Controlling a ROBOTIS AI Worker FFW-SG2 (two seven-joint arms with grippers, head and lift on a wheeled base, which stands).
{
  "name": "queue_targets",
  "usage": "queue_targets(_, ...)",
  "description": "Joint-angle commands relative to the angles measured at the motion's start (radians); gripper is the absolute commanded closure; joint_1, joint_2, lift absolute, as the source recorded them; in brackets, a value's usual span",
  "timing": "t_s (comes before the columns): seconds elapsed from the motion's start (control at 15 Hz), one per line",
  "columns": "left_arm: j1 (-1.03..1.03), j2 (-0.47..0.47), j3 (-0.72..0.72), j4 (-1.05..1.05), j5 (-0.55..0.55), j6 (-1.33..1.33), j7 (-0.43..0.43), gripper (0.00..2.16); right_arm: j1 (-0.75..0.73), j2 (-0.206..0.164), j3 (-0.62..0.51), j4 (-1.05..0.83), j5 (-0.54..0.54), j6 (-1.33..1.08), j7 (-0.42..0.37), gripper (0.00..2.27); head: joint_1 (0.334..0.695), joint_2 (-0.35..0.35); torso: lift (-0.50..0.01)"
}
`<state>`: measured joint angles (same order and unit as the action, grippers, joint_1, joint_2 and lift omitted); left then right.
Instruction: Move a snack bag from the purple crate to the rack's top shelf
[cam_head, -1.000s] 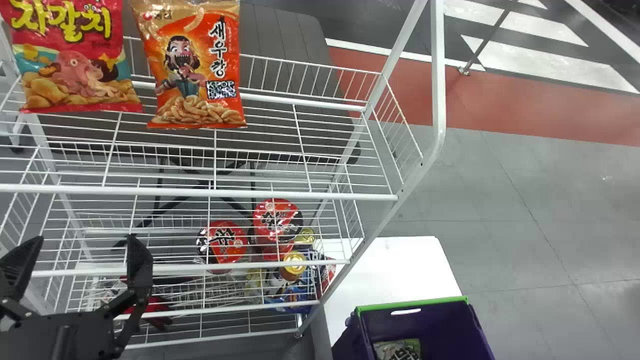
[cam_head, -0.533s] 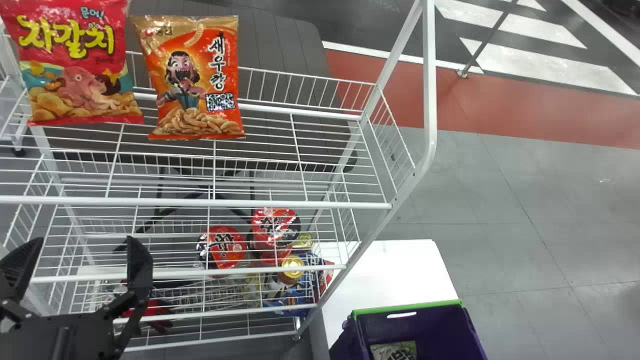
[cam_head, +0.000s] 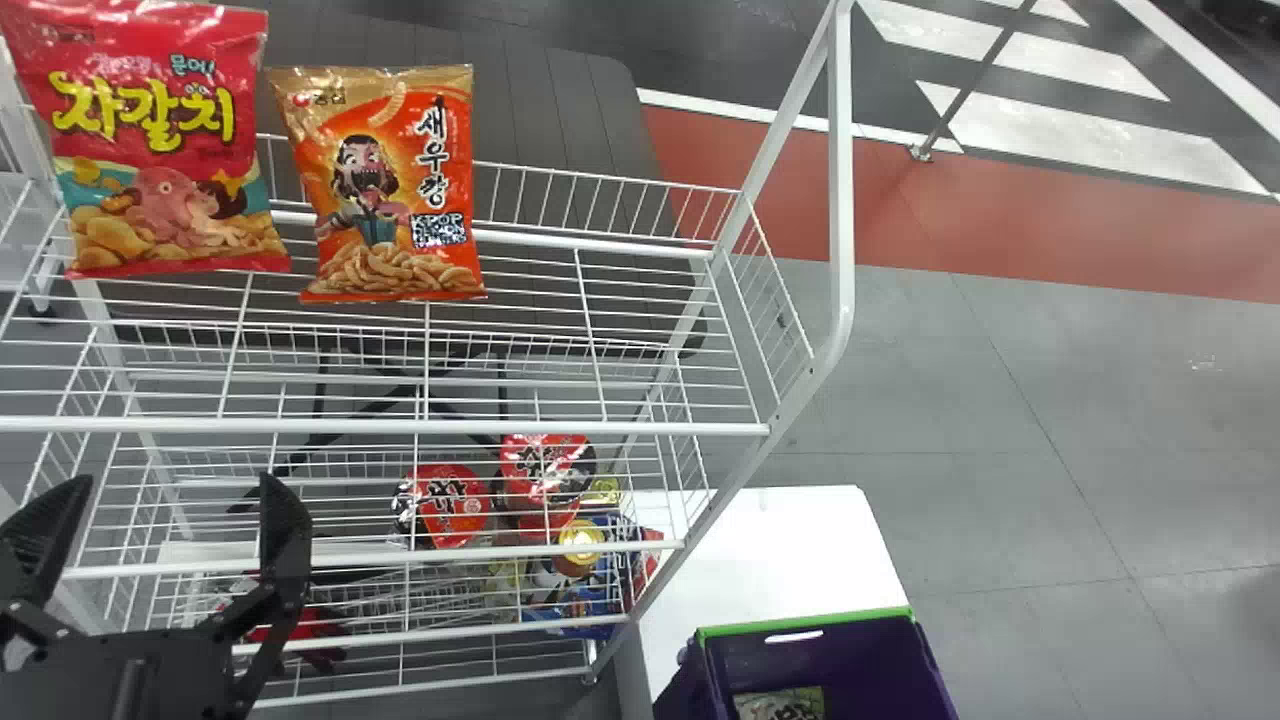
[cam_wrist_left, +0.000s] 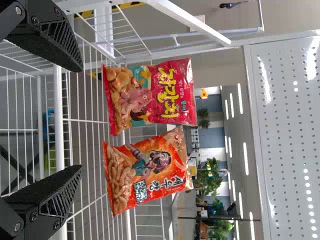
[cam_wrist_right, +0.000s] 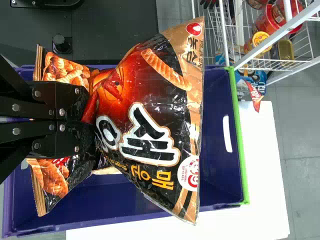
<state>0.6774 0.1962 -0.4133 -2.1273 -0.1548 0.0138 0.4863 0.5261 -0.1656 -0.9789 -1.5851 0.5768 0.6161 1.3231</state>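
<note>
In the head view my left gripper (cam_head: 165, 535) stands open and empty before the white rack, its top shelf (cam_head: 640, 428) bearing a pink-red snack bag (cam_head: 165, 140) and an orange one (cam_head: 385, 190). The left wrist view has my left gripper (cam_wrist_left: 77, 120) facing the same pink-red bag (cam_wrist_left: 150, 95) and orange bag (cam_wrist_left: 145, 170), both upright. In the right wrist view my right gripper (cam_wrist_right: 82, 120) is shut on a black-and-orange snack bag (cam_wrist_right: 155, 125), pinched at its middle above the purple crate (cam_wrist_right: 215, 165). The crate (cam_head: 705, 670) is at the head view's bottom edge.
Red cup noodles (cam_head: 450, 505), cans (cam_head: 580, 540) and blue packs lie on lower rack levels. A white table (cam_head: 780, 550) bears the crate, with another bag (cam_head: 780, 704) inside. The rack's slanted side post (cam_head: 843, 200) rises between shelf and floor.
In the head view, the rack, its bags and the crate have shifted downward and somewhat left. My left gripper has kept nearly the same place there, still apart from the bags.
</note>
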Motion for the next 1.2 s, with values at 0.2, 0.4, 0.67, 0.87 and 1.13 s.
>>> queue_targets(0.2,0.005,0.000,-0.001,-0.005,-0.002,-0.002,0.000,0.14,0.000,0.008,-0.009,-0.012,-0.002,-0.006,0.007,2.11,0.695,-0.350,0.009)
queue_targets(0.4,0.005,-0.001,-0.001,-0.005,-0.003,-0.002,0.000,0.14,0.000,0.009,-0.006,-0.012,-0.003,-0.012,0.007,2.11,0.695,-0.350,0.010)
queue_targets(0.67,0.007,-0.003,0.001,0.001,-0.003,-0.002,0.002,0.14,0.000,0.018,-0.011,-0.041,-0.051,0.061,0.044,2.12,0.695,-0.350,0.000)
queue_targets(0.87,0.007,-0.006,-0.001,0.006,-0.005,-0.002,0.002,0.14,0.009,0.075,-0.058,-0.202,-0.132,0.031,0.044,2.13,0.695,-0.350,0.000)
queue_targets(1.13,0.007,0.000,-0.012,0.000,-0.012,-0.002,0.002,0.14,-0.017,0.153,-0.050,-0.443,-0.273,0.113,0.044,2.13,0.695,-0.350,0.000)
